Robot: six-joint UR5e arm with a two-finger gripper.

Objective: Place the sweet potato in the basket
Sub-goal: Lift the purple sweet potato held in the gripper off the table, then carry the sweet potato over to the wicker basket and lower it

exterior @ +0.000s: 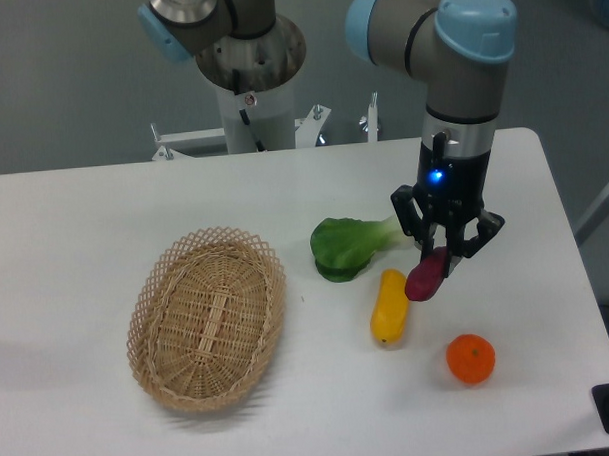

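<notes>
On the white tabletop (84,226) the largest thing is the basket (208,318), lying toward eight o'clock from the middle, with nothing visible in it. Next in size, a leafy green vegetable (343,248) sits near the centre, a yellow vegetable (388,306) lies just at its five o'clock, and an orange (470,359) rests further out at four o'clock. The hand (444,255) hangs at about three o'clock, its fingers closed around the upper end of the sweet potato (424,279), which tilts down beside the yellow vegetable's top. So the grasp looks done; carrying it across toward nine o'clock and releasing it in the basket remain. No readable writing or brand shows anywhere.
</notes>
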